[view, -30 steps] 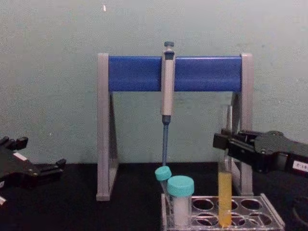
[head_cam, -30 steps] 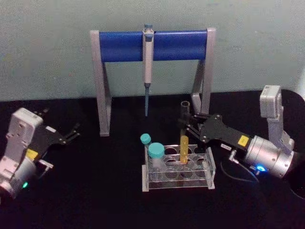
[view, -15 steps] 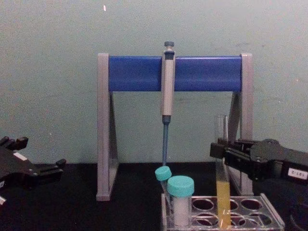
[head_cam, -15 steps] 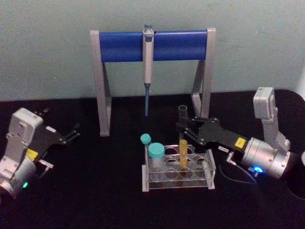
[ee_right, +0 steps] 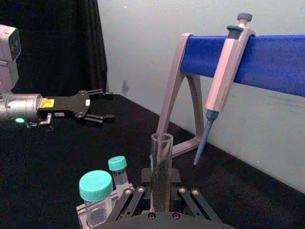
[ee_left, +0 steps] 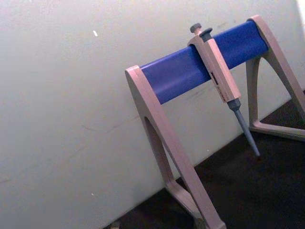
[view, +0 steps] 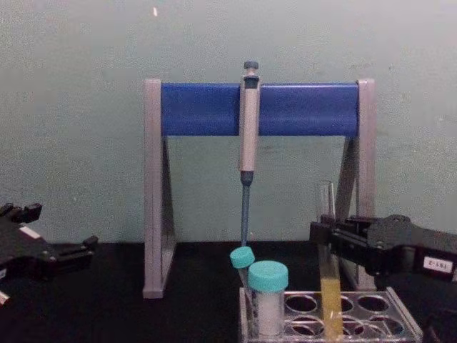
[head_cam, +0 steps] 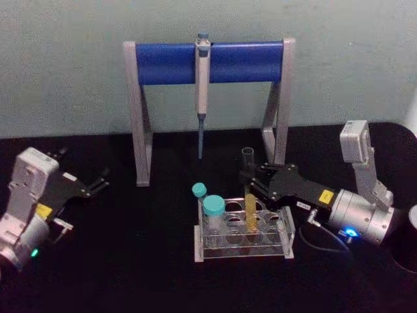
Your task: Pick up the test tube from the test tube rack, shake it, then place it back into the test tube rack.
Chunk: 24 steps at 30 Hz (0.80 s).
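The test tube (head_cam: 251, 210) is a thin clear glass tube with yellow liquid in its lower part. It stands nearly upright with its bottom down in a back-row hole of the clear test tube rack (head_cam: 242, 246). My right gripper (head_cam: 250, 180) reaches in from the right and is shut on the tube's middle, above the liquid. The chest view has the tube (view: 329, 293) dipping into the rack (view: 400, 326) below the right gripper (view: 323, 240). In the right wrist view the tube (ee_right: 161, 155) rises between the fingers. My left gripper (head_cam: 101, 180) rests open at the far left.
Two teal-capped vials (head_cam: 213, 208) stand in the rack's left end. Behind the rack is a grey-and-blue pipette stand (head_cam: 163, 62) with a pipette (head_cam: 202, 78) hanging from it. The black tabletop (head_cam: 130, 261) spreads in front and to the left.
My right gripper has come down and a little leftward with the test tube, sinking its lower end deeper into the rack hole. The left arm has not moved.
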Each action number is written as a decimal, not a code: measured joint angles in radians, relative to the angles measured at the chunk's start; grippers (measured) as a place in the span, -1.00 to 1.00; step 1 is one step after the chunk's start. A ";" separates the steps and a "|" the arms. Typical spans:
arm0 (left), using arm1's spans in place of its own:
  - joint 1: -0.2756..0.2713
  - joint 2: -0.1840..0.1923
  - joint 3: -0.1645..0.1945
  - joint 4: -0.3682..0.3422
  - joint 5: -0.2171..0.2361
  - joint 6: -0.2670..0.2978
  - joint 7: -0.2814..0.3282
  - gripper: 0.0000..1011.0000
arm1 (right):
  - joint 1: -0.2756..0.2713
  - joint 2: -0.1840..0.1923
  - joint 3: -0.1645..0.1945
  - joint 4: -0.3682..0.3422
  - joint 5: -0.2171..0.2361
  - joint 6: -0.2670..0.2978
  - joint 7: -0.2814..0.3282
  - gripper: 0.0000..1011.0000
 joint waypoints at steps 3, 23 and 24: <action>0.000 0.000 0.000 0.000 0.000 0.000 0.000 0.98 | 0.000 0.001 0.000 0.000 0.000 0.003 -0.002 -0.55; 0.000 0.000 0.000 0.000 0.000 0.000 0.000 0.98 | 0.000 0.001 0.001 -0.002 -0.001 0.006 -0.003 -0.55; 0.000 0.000 0.000 0.000 0.000 0.000 0.000 0.98 | 0.000 0.001 0.001 -0.002 -0.001 0.006 -0.003 -0.55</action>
